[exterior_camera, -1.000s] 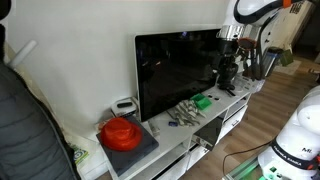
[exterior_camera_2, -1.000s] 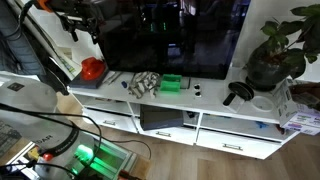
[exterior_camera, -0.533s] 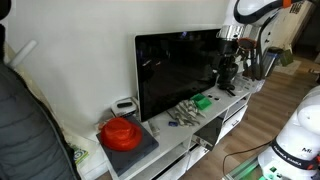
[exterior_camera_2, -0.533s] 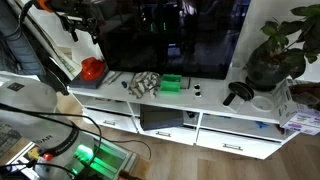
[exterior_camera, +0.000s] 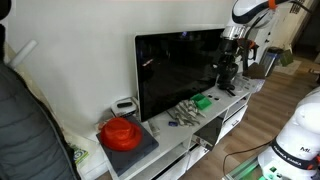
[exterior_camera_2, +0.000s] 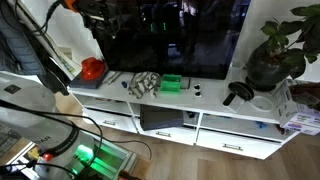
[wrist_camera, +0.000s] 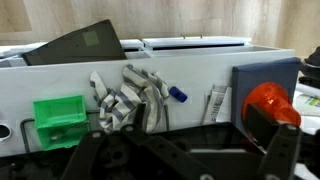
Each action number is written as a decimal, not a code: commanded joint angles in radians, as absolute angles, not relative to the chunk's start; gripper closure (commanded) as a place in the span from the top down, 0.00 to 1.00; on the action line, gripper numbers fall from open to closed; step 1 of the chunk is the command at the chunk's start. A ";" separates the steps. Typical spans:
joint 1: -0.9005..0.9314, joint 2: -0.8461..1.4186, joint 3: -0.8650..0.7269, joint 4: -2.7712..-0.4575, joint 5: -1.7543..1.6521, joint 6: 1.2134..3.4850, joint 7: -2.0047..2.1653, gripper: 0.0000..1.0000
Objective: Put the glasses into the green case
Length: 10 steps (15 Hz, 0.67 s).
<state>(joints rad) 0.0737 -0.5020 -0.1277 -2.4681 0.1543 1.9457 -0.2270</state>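
Observation:
The green case (wrist_camera: 58, 115) lies on the white cabinet top, open side up, next to a striped cloth (wrist_camera: 126, 100). It also shows in both exterior views (exterior_camera: 201, 101) (exterior_camera_2: 171, 84). I cannot make out the glasses in any view. My gripper (wrist_camera: 185, 160) hangs high above the cabinet, in front of the TV, far from the case. Its two dark fingers stand wide apart with nothing between them. In an exterior view the gripper (exterior_camera: 228, 42) is at the TV's right edge.
A large black TV (exterior_camera: 180, 70) stands on the white cabinet (exterior_camera_2: 215, 100). A red round object (exterior_camera: 120, 131) sits on a grey pad at one end. A potted plant (exterior_camera_2: 272, 55) and a black round object (exterior_camera_2: 238, 94) stand at the other end. A small blue item (wrist_camera: 177, 94) and a tube (wrist_camera: 217, 103) lie near the cloth.
The arm has shifted slightly in front of the TV. Nothing on the cabinet has moved.

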 commanded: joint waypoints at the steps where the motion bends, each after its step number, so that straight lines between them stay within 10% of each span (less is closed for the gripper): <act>1: 0.028 -0.360 -0.205 -2.379 0.184 1.984 -0.356 1.00; 10: -0.075 -0.049 -0.310 -2.248 0.320 2.194 -0.649 1.00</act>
<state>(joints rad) -0.0425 -0.1578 -0.3053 -2.3127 0.2364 2.1423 -0.5550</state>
